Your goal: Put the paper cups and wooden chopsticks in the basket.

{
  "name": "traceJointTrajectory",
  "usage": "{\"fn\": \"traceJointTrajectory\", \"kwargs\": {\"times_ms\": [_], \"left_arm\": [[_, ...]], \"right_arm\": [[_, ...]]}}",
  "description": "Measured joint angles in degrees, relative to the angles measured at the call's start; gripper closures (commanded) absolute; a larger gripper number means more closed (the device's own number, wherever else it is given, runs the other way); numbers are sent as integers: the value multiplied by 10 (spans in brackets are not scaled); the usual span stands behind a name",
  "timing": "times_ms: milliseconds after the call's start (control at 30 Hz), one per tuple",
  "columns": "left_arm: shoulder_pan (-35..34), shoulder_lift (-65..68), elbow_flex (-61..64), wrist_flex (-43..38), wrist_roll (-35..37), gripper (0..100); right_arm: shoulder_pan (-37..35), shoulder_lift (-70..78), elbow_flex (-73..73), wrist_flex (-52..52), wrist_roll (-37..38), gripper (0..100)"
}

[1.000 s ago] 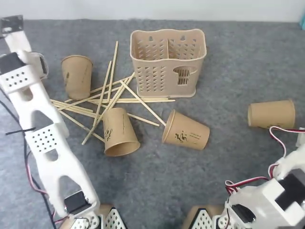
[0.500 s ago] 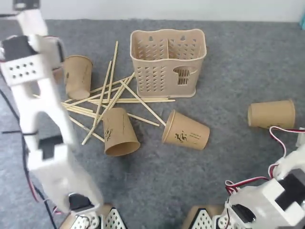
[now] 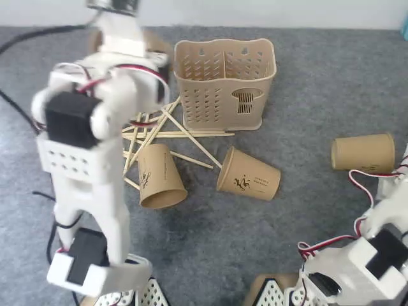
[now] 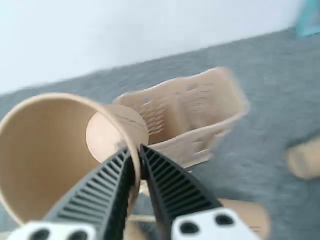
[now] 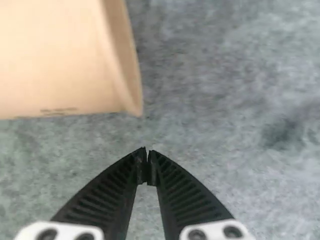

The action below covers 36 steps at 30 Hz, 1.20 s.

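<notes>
Over the grey mat (image 3: 306, 95), your left gripper (image 4: 135, 149) pinches a paper cup (image 4: 45, 150) by its rim near the basket (image 4: 195, 110), while your right gripper (image 5: 147, 153) sits closed and empty beside a fallen cup (image 5: 60, 55).

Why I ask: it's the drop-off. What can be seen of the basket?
The basket looks like tan plastic, with rows of slots in its walls, a shaped cutout in front, two hanging holes at the back and a divider making two compartments. It stands upright on the grey mat, nothing showing above its rim. Wooden chopsticks lie at its foot.
</notes>
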Motion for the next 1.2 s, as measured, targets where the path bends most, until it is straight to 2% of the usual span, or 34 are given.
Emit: {"fn": "traceJointTrajectory", "kwargs": {"times_ms": [200,433,700,1200], "left_arm": [[82,-1,-7,-101,32,989],[107,69,-6,-192,46,988],[119,185,-5,-282,46,988],[131,333,-47,-300,7,986]], "right_arm": [[-8,0,44,-28,0,991],[-9,0,87,-82,0,991],[-9,0,88,-85,0,991],[-9,0,88,-85,0,991]]}}
